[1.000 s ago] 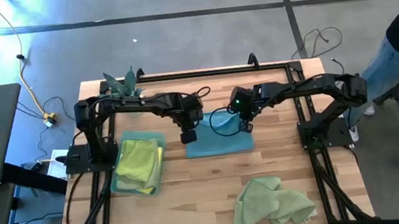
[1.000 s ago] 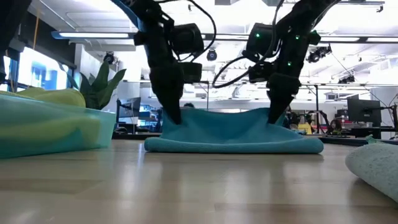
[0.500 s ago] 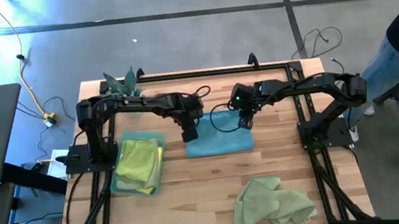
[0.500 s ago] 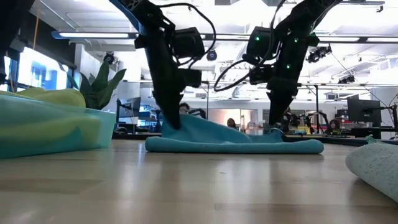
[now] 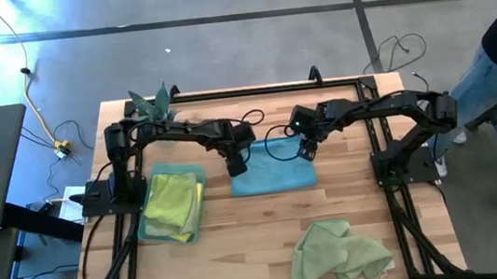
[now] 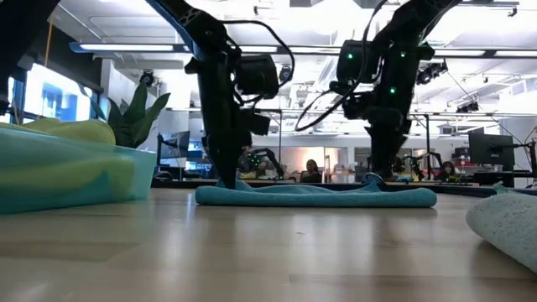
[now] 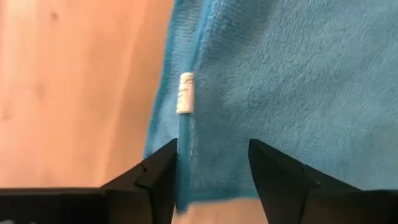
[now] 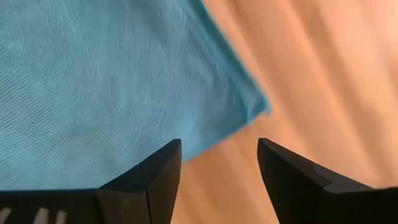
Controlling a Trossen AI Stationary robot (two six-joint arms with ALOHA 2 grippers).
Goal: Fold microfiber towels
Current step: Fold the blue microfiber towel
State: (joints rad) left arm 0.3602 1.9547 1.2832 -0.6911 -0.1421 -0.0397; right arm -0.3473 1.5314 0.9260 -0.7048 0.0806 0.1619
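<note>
We see the blue towel (image 5: 272, 171) lying flat at the counter's (image 5: 242, 244) middle, our left tool (image 5: 233, 168) over its left far corner and right tool (image 5: 304, 151) over its right far corner, both released, holding nothing.

Sky-blue towel (image 5: 272, 175) plain, small white tag (image 7: 185, 93) at edge; stack (image 5: 173, 204) yellow over teal; crumpled towel (image 5: 338, 252) pale green; table (image 5: 243, 253) light wood grain; arms dark.
</note>
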